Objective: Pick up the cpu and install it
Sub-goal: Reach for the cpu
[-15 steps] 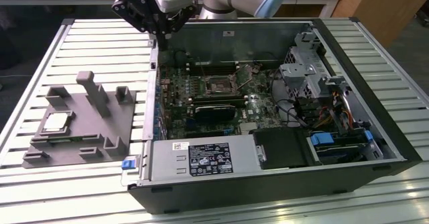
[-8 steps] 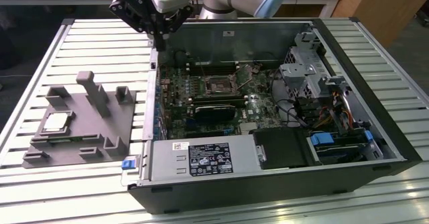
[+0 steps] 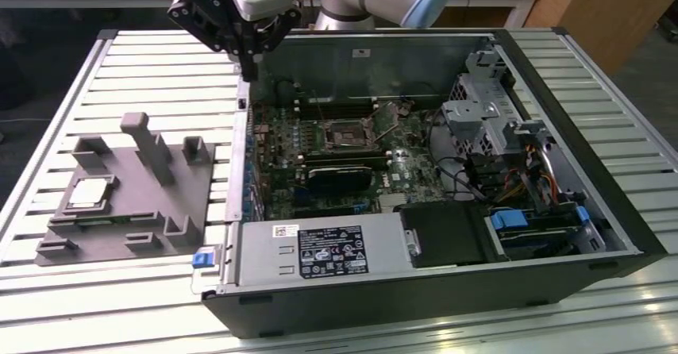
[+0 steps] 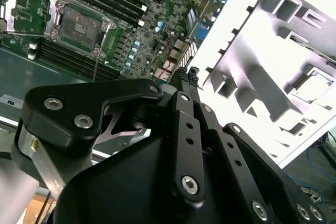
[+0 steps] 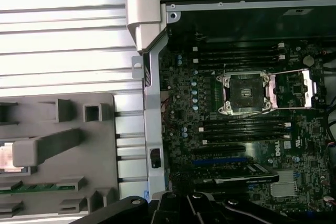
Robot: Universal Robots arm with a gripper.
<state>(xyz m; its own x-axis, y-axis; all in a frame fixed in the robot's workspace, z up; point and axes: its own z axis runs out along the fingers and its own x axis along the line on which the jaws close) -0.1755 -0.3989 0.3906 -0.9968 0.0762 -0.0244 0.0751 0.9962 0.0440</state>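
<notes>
The cpu (image 3: 90, 194), a small silvery square chip, lies in a recess of the grey fixture plate (image 3: 159, 211) on the exterior view's left, outside the computer case. The second wrist view shows the cpu (image 4: 315, 84) in that same recess. My gripper (image 3: 249, 70) hangs above the case's rear corner on the exterior view's left, high above the fixture and apart from the chip. Its fingers (image 4: 182, 75) are shut together with nothing between them. The open socket (image 3: 348, 134) sits bare on the motherboard, with its frame (image 5: 247, 93) flipped up.
The open computer case (image 3: 424, 290) lies on a slatted metal table (image 3: 593, 68). Inside are memory slots (image 5: 239, 129), a black card (image 3: 339, 181), a drive cage (image 3: 482, 116) and cables (image 3: 529, 179). Upright blocks (image 3: 140, 136) stand on the fixture.
</notes>
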